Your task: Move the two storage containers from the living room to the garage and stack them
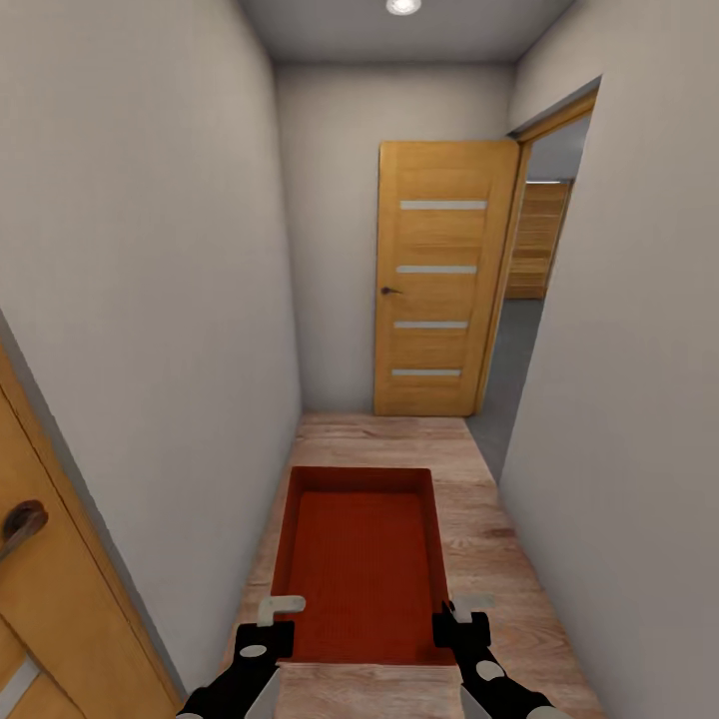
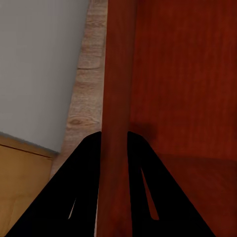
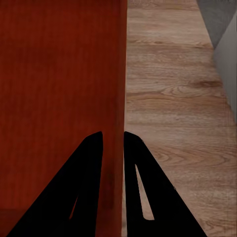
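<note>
The left gripper (image 2: 114,148) is clamped on the left side wall of the storage container (image 1: 364,564); in the left wrist view one black finger (image 2: 81,192) sits outside the thin wall and the other inside, both pressed against it. The right gripper (image 3: 112,148) grasps the right side wall of the same container (image 3: 59,89) in the same manner, one finger (image 3: 148,192) outside over the wood plank floor (image 3: 173,113), the other inside.

The head view shows the open-topped orange-red bin carried between both arms, near the robot, in a narrow corridor. Ahead stands an open wooden door (image 1: 439,280); the doorway (image 1: 534,300) to its right leads onto a grey floor. A second door's handle (image 1: 20,524) appears at near left. The left wrist view adds the grey wall (image 2: 39,64) just beside the container (image 2: 182,74).
</note>
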Robot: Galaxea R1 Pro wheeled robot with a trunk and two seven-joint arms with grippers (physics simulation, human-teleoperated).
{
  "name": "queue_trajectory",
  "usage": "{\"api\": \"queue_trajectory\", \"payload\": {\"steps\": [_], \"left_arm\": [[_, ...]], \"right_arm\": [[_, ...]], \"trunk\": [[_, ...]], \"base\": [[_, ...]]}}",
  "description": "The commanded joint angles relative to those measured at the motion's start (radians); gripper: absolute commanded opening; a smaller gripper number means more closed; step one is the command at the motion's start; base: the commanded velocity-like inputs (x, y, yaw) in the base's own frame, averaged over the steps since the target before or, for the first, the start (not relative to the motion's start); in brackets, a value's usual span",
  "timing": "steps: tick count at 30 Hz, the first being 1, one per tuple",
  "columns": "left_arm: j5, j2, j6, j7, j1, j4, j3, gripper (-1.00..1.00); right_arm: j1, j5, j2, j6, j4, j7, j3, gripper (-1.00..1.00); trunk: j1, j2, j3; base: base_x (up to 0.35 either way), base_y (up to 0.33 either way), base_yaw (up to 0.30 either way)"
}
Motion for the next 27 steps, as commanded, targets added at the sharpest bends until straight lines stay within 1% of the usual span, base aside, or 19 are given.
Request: {"api": "queue_trajectory", "payload": {"steps": [1,27], "left_arm": [[0.016,0.006,0.003,0.012,0.000,0.014,-0.026,-1.00],[0.017,0.006,0.003,0.012,0.000,0.014,-0.026,-1.00]], "right_arm": [[-0.002,0.000,-0.003,-0.095,-0.002,-0.003,0.006,-1.00],[-0.002,0.000,-0.003,-0.095,-0.001,-0.003,0.006,-1.00]], "trunk": [[0.001,-0.001,-0.002],[0.001,-0.001,-0.002]], "base": [[0.322,0.000,0.000],[0.322,0.000,0.000]]}}
